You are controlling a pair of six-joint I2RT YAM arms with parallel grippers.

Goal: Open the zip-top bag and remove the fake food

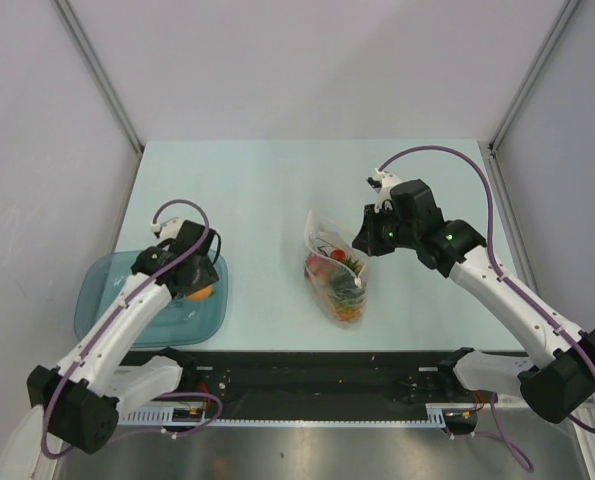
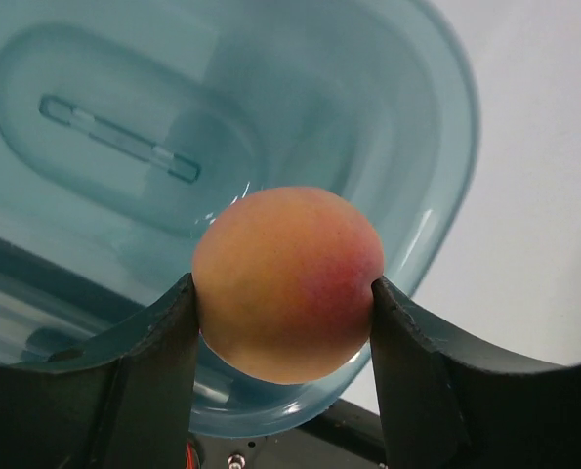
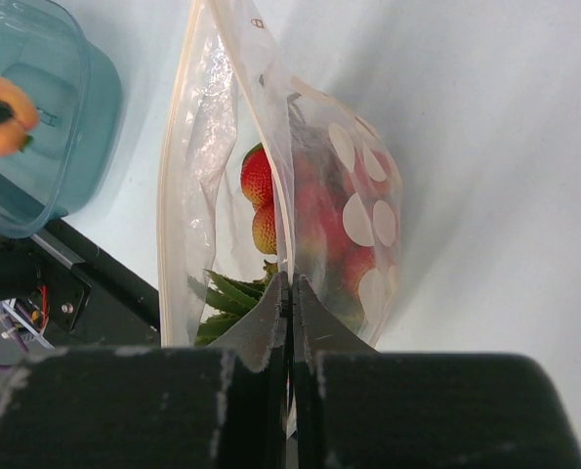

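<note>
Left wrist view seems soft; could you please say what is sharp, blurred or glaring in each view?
Left wrist: the round orange-red toy fruit in the left tool is sharp, the teal translucent plastic tray behind is soft, with small glints; right wrist: the dotted clear plastic zip-top bag is crisp, the right tool blurred and dark; top external: even light, faint shadows.

teal translucent tray [image 1: 102,292]: near-left corner of table | table [image 1: 262,190]: pale blue | walls [image 1: 307,60]: grey

Robotics test cell, laboratory type. Evidence: pale blue table [image 1: 267,180] enclosed by plain grey-white panels [image 1: 317,60] on metal framing struts [image 1: 97,70]. Cabled left arm [image 1: 127,320] and right arm [image 1: 507,295] are bolted along a black base rail [image 1: 307,375].
</note>
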